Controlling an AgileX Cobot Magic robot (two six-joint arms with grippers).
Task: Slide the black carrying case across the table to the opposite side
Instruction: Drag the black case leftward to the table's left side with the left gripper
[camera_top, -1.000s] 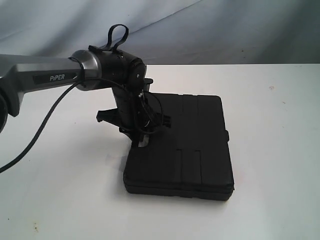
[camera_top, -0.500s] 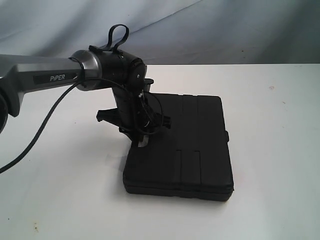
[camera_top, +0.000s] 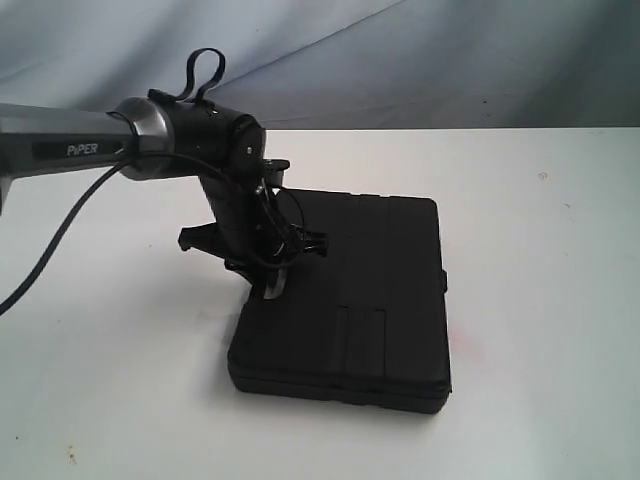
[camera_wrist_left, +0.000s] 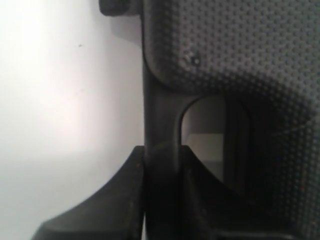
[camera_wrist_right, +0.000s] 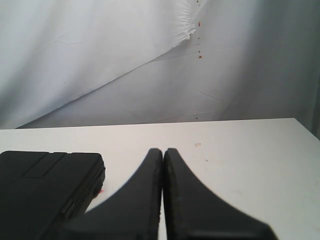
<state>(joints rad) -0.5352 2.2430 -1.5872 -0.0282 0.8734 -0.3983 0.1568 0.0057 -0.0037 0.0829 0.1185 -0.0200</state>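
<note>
The left gripper (camera_top: 271, 286) clamps the handle (camera_wrist_left: 160, 120) of the flat black textured plastic case (camera_top: 360, 290) on the plain white table (camera_top: 545, 300); the right gripper (camera_wrist_right: 163, 153) sits clenched, empty.

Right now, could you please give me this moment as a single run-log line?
left tool: shut on handle of black carrying case | right tool: shut, empty, clear of case | case: flat on table
</note>
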